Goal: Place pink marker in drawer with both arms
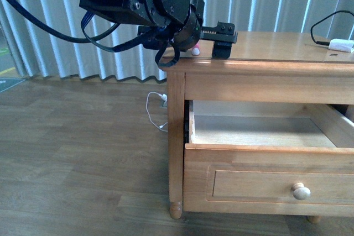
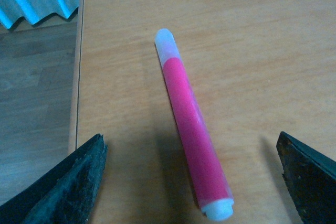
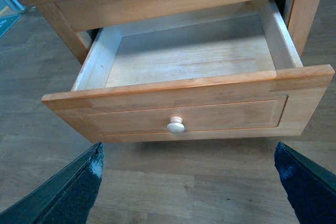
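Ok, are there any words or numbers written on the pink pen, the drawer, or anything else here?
No text can be read anywhere in these pictures.
Bright pink marker with white ends: no letters or numbers can be made out on its barrel.
Open honey-coloured wooden drawer: plain wood, no label.
Small white adapter with black cable: too small and blurred to tell.

Pink marker [image 2: 191,135] flat atop cabinet [image 1: 276,45]; drawer [image 3: 210,90] open

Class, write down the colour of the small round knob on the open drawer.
Pale cream; the knob on the drawer shows best in the right wrist view.
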